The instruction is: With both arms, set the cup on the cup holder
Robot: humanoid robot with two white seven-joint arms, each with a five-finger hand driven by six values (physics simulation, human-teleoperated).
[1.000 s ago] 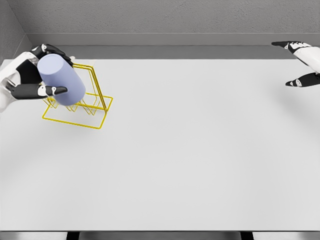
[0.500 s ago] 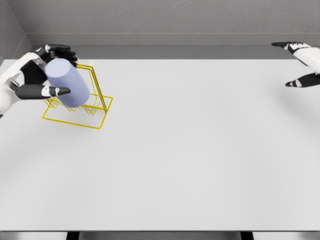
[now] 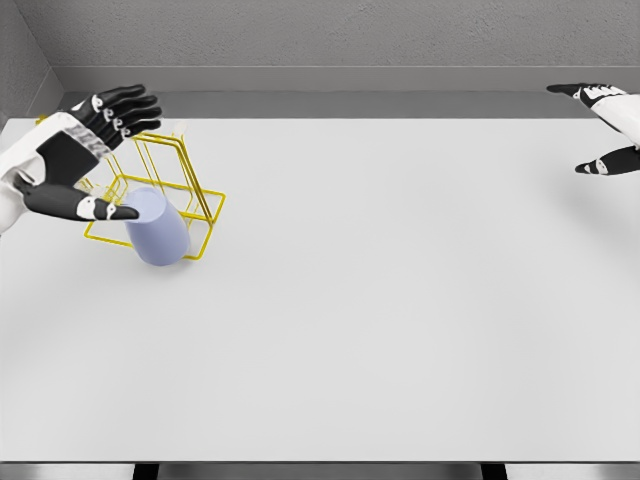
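Now smooth cylindrical cup (image 3: pixel 157 227) amid thin-wire cup holder (image 3: pixel 170 190).

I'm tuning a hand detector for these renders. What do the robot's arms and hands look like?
Both arms are smooth white shells with no cables showing. The left hand has a white back, black fingers and small white patches at the knuckles and fingertips. The right hand shows the same white and black scheme.

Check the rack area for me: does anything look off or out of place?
Yes. The lavender cup sits low at the front of the yellow wire cup holder, seemingly on its base frame rather than hung on a prong. The left hand is open beside it; the right hand hovers far right.
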